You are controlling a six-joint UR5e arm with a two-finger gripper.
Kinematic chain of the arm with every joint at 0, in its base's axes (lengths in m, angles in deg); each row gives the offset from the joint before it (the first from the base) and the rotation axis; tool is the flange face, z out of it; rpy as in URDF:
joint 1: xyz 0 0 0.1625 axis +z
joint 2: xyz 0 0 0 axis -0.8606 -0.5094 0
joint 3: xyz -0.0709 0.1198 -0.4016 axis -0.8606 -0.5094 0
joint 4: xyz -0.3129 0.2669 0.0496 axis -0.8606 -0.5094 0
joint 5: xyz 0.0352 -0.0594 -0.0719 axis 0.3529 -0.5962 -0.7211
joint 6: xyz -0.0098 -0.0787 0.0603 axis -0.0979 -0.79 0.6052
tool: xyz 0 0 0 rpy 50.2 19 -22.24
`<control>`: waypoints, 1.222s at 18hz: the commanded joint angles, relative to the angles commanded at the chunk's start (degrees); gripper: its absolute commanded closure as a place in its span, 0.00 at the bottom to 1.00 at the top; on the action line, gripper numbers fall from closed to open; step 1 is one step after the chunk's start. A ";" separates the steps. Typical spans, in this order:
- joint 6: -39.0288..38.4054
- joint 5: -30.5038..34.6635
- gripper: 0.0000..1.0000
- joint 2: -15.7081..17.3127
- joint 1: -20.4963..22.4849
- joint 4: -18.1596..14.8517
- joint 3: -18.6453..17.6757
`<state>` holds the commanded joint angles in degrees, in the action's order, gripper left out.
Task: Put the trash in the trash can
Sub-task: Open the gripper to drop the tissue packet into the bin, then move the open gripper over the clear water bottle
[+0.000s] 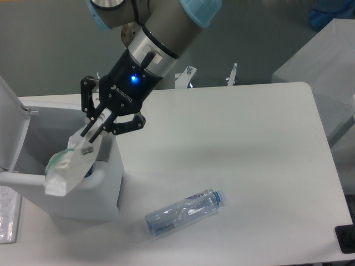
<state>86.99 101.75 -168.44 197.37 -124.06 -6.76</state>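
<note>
A robot claw (91, 133) releases the top edge of a crumpled wrapper (66, 166), its fingers opening around the thin plastic, above the open white bin (108, 172) at the left of the table (249, 166). The wrapper drops limp from the opening fingers, sagging over the bin's near rim, its lower end partly outside the wall; it looks feather-light and floppy, likely to drape or snag on the rim rather than fall cleanly. Translucent white, it shows a green patch on its left side.

The second piece, a crushed clear bottle (184, 211) with a blue cap (218, 196), lies on its side on the table, well apart from the claw and near the bin's front corner. It appears light and springy, with slick, dented walls that may slip or buckle; a hold across the middle of the body, perpendicular to its long axis, seems safest. A label band shows near the cap end.
</note>
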 joint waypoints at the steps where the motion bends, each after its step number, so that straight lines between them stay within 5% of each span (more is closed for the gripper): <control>1: 0.09 0.00 0.00 -0.09 0.09 0.00 0.17; 14: 0.18 -0.09 0.00 -0.53 2.72 1.58 2.02; 22: 0.17 0.00 0.00 -5.44 6.33 5.10 6.15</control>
<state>87.16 101.75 -173.89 203.70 -118.96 -0.61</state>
